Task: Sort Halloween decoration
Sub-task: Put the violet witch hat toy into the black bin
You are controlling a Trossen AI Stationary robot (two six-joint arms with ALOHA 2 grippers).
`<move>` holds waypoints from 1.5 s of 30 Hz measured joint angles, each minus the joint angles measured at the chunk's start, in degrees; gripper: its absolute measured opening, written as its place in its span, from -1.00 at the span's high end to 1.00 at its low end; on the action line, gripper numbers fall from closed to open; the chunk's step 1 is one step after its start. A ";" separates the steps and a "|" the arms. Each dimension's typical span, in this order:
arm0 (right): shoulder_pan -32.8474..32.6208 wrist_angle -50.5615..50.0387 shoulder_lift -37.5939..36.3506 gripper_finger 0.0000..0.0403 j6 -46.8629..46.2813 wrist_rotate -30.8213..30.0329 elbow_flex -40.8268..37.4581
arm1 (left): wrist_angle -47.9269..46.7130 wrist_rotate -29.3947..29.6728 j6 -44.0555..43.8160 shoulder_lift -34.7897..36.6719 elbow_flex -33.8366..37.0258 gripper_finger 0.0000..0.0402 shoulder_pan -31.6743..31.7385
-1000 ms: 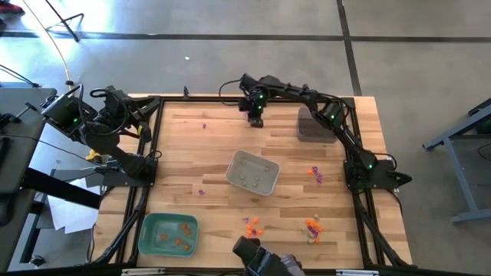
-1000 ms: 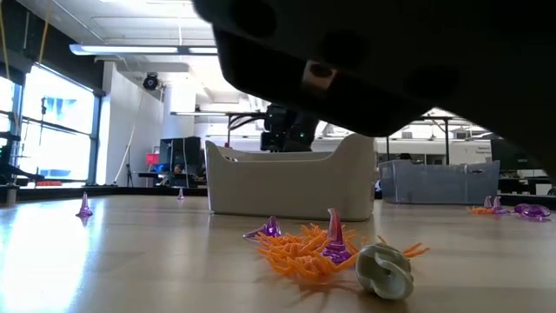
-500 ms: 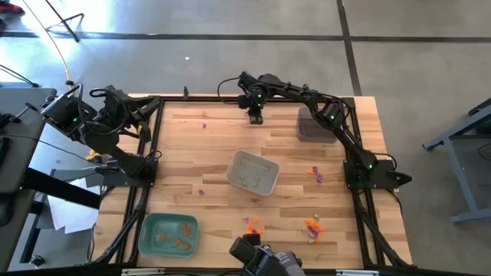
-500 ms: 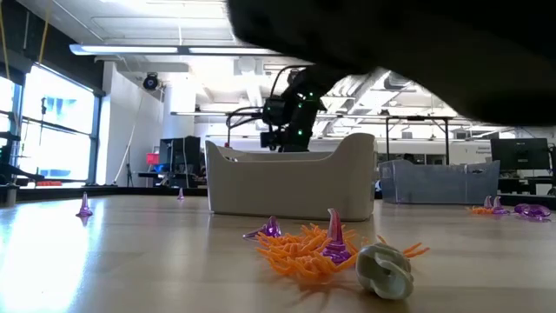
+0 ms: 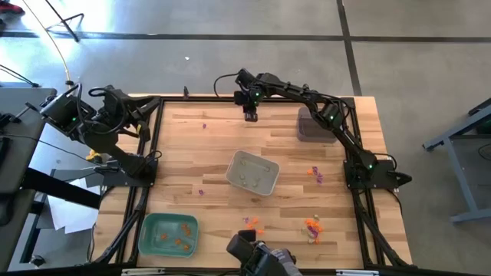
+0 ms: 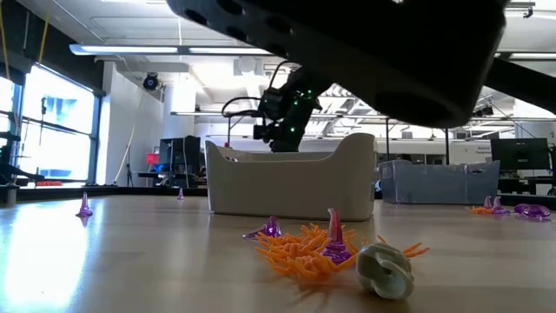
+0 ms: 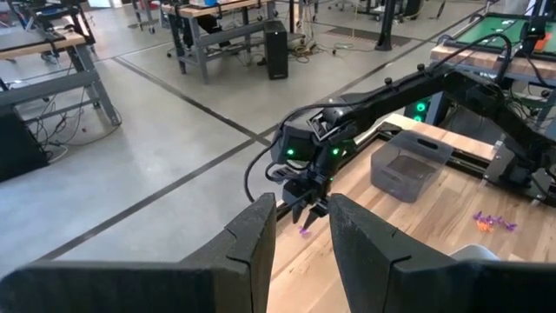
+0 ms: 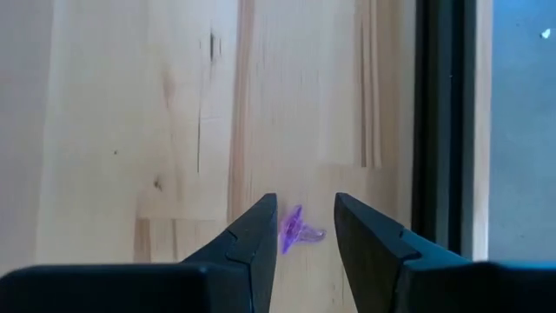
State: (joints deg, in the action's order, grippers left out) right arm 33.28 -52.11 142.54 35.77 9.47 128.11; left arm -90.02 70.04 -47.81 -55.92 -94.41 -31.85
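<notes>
While the right tool (image 8: 302,228) hangs near the worktop's (image 5: 192,153) far edge, its fingers stand apart around a tiny purple trinket (image 8: 295,233) lying on the wood, gripping nothing. The piece is thin and light, so I judge a finger could nudge it aside or pinch it crookedly, and it might skid toward the black frame rail (image 8: 443,122) just beside. Nothing blocks the approach. Well apart sit the pale tray (image 5: 252,172), the grey tray (image 5: 311,125), the green tray (image 5: 168,233) and scattered orange trinkets (image 5: 311,225). The left tool (image 7: 301,219), partly open and empty, waits off the worktop's left side.
</notes>
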 joint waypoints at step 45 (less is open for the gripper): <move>3.58 -4.51 2.67 0.55 -3.80 9.05 0.07 | 0.00 -0.89 -0.02 0.00 0.00 0.52 0.02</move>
State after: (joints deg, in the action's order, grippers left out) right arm 36.86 -56.62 145.21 31.97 18.52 128.18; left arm -90.02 69.15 -47.83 -55.92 -94.41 -31.83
